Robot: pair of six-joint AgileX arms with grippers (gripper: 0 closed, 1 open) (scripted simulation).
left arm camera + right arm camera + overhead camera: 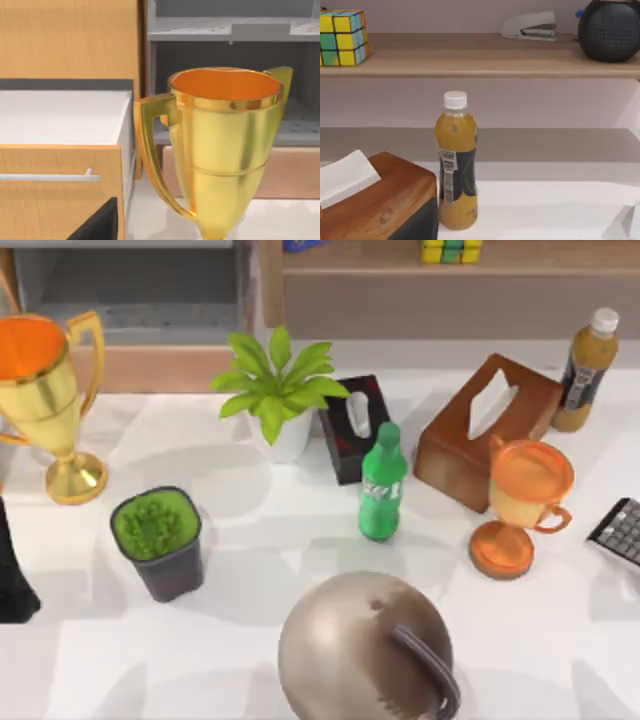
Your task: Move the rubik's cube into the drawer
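The rubik's cube point(451, 250) point(342, 37) sits on a brown wooden shelf point(400, 260) point(485, 62) at the back right, above the table. The drawer point(150, 368) stands open at the back left, white inside with a light tan front panel point(295, 172). A tall gold trophy cup point(45, 390) point(225, 150) stands just to the right of it. A dark part of my left arm point(10, 580) shows at the table's left edge, low beside the trophy. Neither arm is near the cube.
On the table stand a leafy plant point(275, 390), black tissue box point(352, 425), green bottle point(382, 485), wooden tissue box point(480, 430), juice bottle point(587, 370) point(456, 165), small orange trophy point(520, 500), grass pot point(158, 540), grey kettlebell point(365, 650) and keyboard point(620, 530). A stapler point(530, 26) and a dark ball point(610, 27) share the shelf.
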